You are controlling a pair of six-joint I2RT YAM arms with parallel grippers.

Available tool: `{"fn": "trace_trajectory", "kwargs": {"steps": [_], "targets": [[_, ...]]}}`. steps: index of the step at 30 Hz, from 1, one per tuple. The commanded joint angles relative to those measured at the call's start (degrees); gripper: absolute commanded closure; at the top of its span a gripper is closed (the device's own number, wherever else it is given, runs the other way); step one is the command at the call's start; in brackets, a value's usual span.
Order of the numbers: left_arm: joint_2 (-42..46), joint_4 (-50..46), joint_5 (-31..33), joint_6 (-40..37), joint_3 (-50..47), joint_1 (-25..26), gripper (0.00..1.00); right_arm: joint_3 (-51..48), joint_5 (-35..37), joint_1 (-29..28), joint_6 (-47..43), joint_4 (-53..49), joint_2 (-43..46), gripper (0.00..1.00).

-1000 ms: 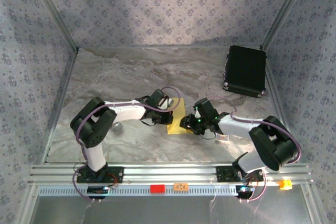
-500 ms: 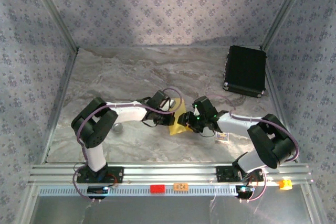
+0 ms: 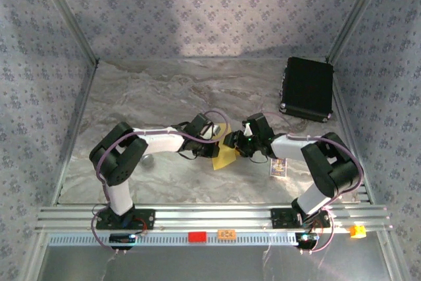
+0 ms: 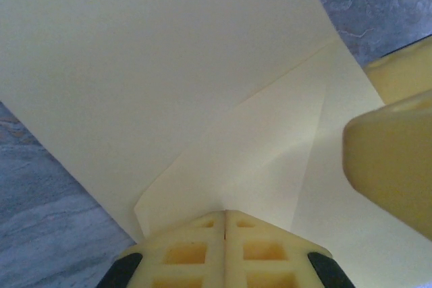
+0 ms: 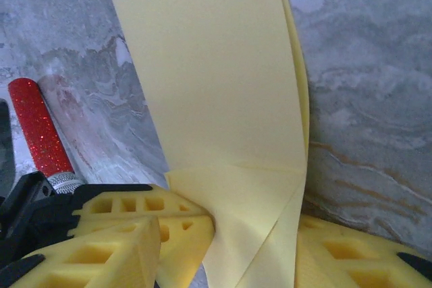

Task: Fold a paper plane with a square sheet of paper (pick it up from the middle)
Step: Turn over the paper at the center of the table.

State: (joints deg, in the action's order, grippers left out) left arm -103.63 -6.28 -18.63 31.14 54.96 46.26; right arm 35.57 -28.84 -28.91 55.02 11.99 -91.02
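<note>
Folding is midway: the creased paper (image 3: pixel 223 155) hangs over the middle of the table (image 3: pixel 145 97), clenched in the left gripper (image 4: pixel 225 217), while the right gripper (image 5: pixel 256 234) straddles it, fingers apart, and probably must next pinch a flap flat.

Sheet of paper (image 3: pixel 225 153) mid-table, btwn left gripper (image 3: pixel 214 141) at its 9 o'clock & right gripper (image 3: pixel 238 146) at 3; card (image 3: pixel 279 168) at 4, case (image 3: pixel 307 88) far off at 2.

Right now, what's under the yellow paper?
Grey marbled table shows around the yellow paper. The sheet covers whatever lies directly beneath it, so I cannot tell.
</note>
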Motion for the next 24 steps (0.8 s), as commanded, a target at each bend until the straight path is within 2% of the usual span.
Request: {"fn": "trace_trajectory", "kwargs": {"steps": [1, 8, 24], "targets": [[-1.32, -2.17, 0.08, 0.39, -0.87, 0.62, 0.96, 0.74, -1.42, 0.57, -0.5, 1.96, -1.67, 0.52], [-0.56, -0.46, -0.74, 1.32, -1.78, 0.24, 0.96, -1.39, -0.88, 1.48, -0.15, 4.74, -1.71, 0.55], [1.48, 0.22, -1.01, 2.08, -2.31, 0.12, 0.95, -4.39, -1.67, 2.44, 1.26, 10.69, -2.42, 0.78]]}}
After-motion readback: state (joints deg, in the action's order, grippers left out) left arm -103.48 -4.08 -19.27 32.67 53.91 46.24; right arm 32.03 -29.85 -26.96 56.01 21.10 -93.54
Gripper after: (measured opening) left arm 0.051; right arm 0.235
